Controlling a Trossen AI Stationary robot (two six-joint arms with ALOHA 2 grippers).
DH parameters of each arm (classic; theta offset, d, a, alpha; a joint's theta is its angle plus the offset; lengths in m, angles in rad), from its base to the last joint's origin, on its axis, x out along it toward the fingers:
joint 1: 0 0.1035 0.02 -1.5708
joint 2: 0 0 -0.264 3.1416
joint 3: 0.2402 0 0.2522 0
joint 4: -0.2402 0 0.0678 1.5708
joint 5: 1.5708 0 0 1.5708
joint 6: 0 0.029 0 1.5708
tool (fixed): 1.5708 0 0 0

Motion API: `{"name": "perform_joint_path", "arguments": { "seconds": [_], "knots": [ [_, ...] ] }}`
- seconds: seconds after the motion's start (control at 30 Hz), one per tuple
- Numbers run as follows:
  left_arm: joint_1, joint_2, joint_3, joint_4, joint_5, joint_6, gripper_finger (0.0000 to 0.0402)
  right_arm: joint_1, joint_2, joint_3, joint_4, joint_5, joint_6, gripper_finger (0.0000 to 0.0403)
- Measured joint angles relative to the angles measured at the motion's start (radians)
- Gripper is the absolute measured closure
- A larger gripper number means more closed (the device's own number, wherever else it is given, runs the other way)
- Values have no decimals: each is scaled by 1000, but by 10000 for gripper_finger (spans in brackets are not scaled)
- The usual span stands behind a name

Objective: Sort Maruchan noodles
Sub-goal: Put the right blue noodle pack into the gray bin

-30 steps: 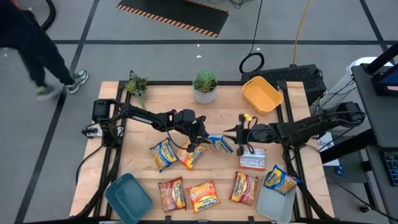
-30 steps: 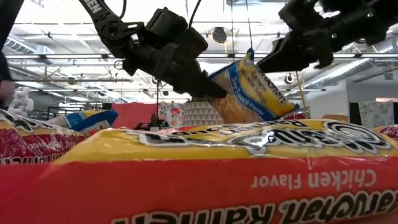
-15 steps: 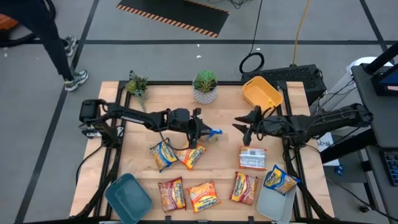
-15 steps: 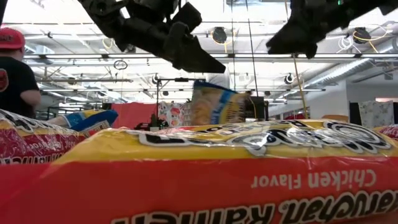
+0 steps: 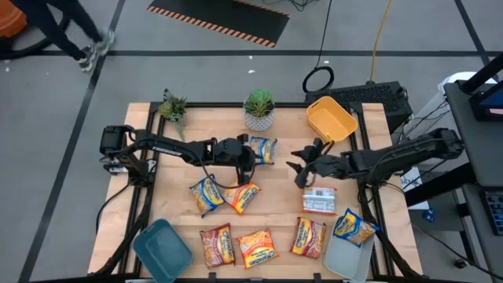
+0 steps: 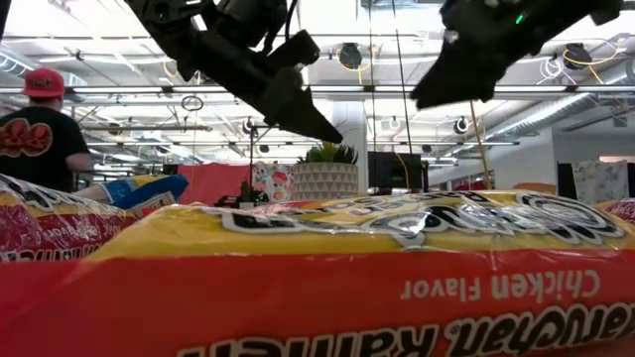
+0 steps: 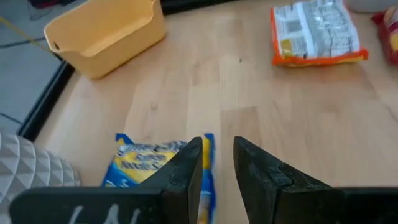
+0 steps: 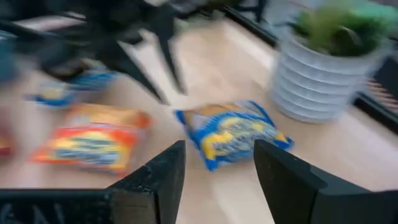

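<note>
A blue-and-yellow Maruchan packet (image 5: 262, 149) lies flat on the table beside the white plant pot (image 5: 259, 119); it also shows in the left wrist view (image 7: 155, 165) and the right wrist view (image 8: 233, 134). My left gripper (image 5: 250, 157) (image 7: 217, 146) hovers just next to it, fingers a little apart with bare table between them. My right gripper (image 5: 299, 167) (image 8: 217, 155) hangs open above mid-table, right of the packet. Several more packets lie nearer the front, among them a blue-yellow one (image 5: 206, 194) and an orange one (image 5: 242, 196).
A yellow bin (image 5: 330, 119) stands at the far right, a teal bin (image 5: 161, 250) at the near left and a pale bin (image 5: 348, 255) at the near right, with a blue-yellow packet (image 5: 354, 228) on its rim. A small plant (image 5: 173, 106) stands at the far left. A packet (image 5: 318, 200) lies printed side down.
My right gripper has opened, let go of the blue-and-yellow packet, rolled and risen. The packet, held up between the two grippers a second ago, has dropped and now lies flat nearer the far edge, by the white pot. My left gripper has tipped up and moved toward the far edge.
</note>
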Motion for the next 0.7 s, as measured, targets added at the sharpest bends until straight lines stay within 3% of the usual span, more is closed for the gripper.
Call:
{"name": "perform_joint_path", "arguments": {
  "seconds": [0.1, 0.4, 0.5, 0.7],
  "knots": [
    [12, 0, 0, -6, 3, -36, 305, -52, 88, 0, 19, -12, 50, 218],
    [44, 0, 0, -172, 5, -148, 305, -169, 302, 0, 162, -225, 7, 217],
    [44, 0, 0, -224, 4, -158, 305, -197, 352, 0, 236, -324, -102, 217],
    [29, 0, 0, -288, 4, -171, 305, -179, 397, 0, 271, -292, -438, 207]
  ]
}}
